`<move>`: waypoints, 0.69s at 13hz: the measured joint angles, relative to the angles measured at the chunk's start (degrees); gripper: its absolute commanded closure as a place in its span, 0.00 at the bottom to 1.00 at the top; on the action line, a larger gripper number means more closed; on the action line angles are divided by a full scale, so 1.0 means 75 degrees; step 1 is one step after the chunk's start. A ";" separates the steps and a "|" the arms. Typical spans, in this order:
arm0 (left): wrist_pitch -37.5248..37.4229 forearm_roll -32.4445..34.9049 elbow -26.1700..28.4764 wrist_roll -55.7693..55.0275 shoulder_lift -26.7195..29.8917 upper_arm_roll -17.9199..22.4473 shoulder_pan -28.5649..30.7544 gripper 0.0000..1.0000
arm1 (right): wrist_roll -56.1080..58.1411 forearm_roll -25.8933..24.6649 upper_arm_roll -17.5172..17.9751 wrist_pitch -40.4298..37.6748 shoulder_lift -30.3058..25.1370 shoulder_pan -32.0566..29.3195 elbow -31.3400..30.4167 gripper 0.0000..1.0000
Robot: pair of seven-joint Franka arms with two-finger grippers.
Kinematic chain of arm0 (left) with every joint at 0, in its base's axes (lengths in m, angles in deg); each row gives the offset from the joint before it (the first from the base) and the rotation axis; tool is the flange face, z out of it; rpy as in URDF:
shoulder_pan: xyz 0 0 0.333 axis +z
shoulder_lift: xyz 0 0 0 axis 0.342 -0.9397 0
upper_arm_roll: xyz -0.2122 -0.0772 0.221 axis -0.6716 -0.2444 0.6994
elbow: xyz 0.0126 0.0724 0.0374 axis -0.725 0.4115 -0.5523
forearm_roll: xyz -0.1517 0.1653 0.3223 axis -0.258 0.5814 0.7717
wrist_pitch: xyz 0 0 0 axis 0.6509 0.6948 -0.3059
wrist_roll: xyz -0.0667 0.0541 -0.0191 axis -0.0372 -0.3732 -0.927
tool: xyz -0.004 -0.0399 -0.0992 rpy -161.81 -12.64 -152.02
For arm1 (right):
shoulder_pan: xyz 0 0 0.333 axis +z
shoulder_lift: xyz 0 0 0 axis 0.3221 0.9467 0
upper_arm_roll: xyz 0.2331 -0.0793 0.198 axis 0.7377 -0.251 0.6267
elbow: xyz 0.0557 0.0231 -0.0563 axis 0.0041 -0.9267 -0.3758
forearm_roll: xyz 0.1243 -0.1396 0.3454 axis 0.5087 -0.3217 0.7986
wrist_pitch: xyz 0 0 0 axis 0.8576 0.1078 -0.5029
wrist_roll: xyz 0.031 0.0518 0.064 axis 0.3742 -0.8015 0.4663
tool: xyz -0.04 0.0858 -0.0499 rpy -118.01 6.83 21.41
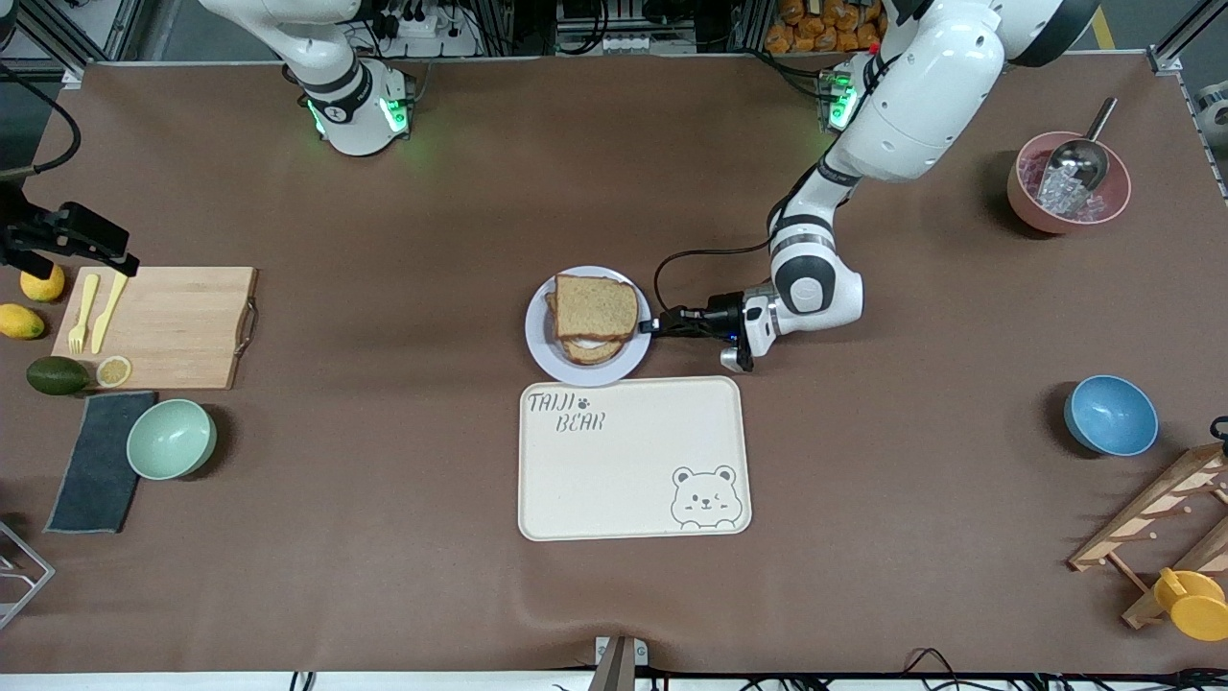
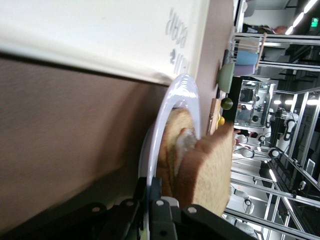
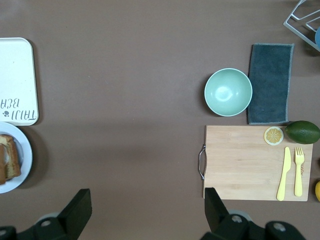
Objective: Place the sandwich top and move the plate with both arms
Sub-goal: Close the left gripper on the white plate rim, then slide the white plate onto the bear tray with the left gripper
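The plate [image 1: 539,338] lies at the table's middle, touching the tray's edge that is farther from the front camera. The sandwich top [image 1: 597,305] lies flat on the stacked sandwich on the plate, a little askew over the lower slice. My left gripper [image 1: 654,324] lies low at the plate's rim toward the left arm's end. In the left wrist view, my left gripper [image 2: 150,184] is shut on the plate [image 2: 176,95], with the sandwich top [image 2: 210,175] just past it. My right gripper [image 3: 146,196] is open and empty, high above bare table between the plate [image 3: 26,161] and the cutting board.
The cream bear tray [image 1: 628,480] lies just nearer the front camera than the plate. Toward the right arm's end are a wooden cutting board [image 1: 158,326] with yellow cutlery, a green bowl [image 1: 171,439] and a grey cloth [image 1: 96,461]. Toward the left arm's end are a pink bowl [image 1: 1027,192] and a blue bowl [image 1: 1111,415].
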 measured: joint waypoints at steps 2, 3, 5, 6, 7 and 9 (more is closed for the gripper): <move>0.0002 -0.0102 -0.0013 0.0267 -0.0002 -0.0004 -0.0004 1.00 | -0.0003 0.0000 0.0000 0.0000 0.0001 0.0000 0.0000 0.00; 0.0008 -0.0188 -0.0014 0.0374 -0.0003 -0.0008 -0.0012 1.00 | -0.0004 0.0000 0.0000 -0.0002 0.0001 0.0000 0.0000 0.00; 0.0014 -0.0227 -0.0030 0.0471 -0.0002 -0.0011 -0.0017 1.00 | -0.0006 0.0000 -0.0002 -0.0006 0.0002 0.0000 -0.0002 0.00; 0.0022 -0.0228 -0.0056 0.0489 0.0003 -0.0011 -0.0015 1.00 | -0.0006 0.0000 -0.0002 -0.0007 0.0002 0.0000 -0.0002 0.00; 0.0040 -0.0229 -0.0092 0.0492 0.0017 -0.0011 -0.0011 1.00 | -0.0006 0.0000 -0.0003 -0.0007 0.0003 0.0000 -0.0003 0.00; 0.0058 -0.0229 -0.0166 0.0492 0.0080 -0.0011 -0.0008 1.00 | -0.0009 0.0000 -0.0006 -0.0008 0.0005 0.0000 -0.0008 0.00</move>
